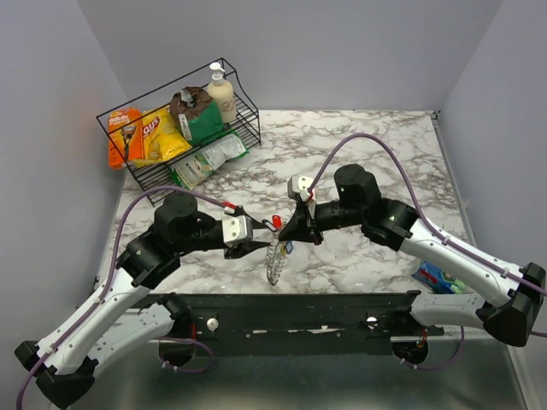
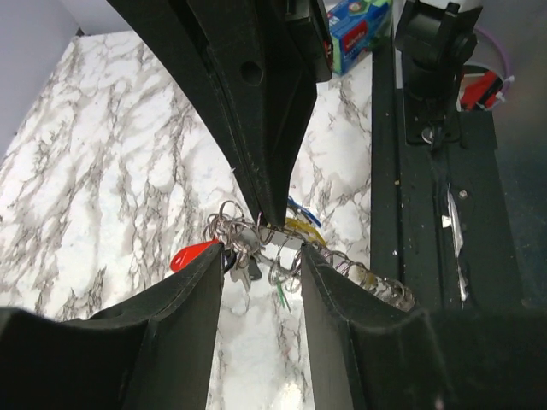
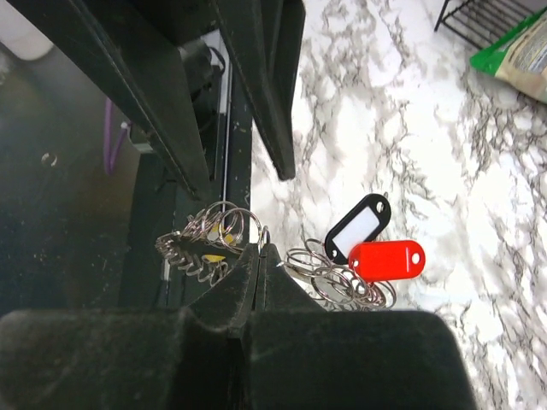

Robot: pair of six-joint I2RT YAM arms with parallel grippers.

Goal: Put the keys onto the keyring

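A bunch of silver rings (image 1: 275, 256) hangs between the two grippers above the marble table (image 1: 367, 145). It carries a red tag (image 1: 276, 222), a black tag (image 3: 359, 226) and a dangling string of rings (image 2: 376, 284). My right gripper (image 3: 262, 249) is shut on the keyring (image 3: 265, 236), pinching its wire edge; it also shows in the top view (image 1: 289, 231). My left gripper (image 2: 261, 256) is open, with its fingers (image 2: 184, 299) on either side of the bunch, close by the red tag (image 2: 192, 254). A small silver key (image 2: 243, 272) hangs from the rings.
A black wire basket (image 1: 145, 184) with snack bags and a bottle stands at the back left. A blue-green packet (image 1: 440, 278) lies at the right near edge. A black mounting rail (image 1: 299, 312) runs along the front.
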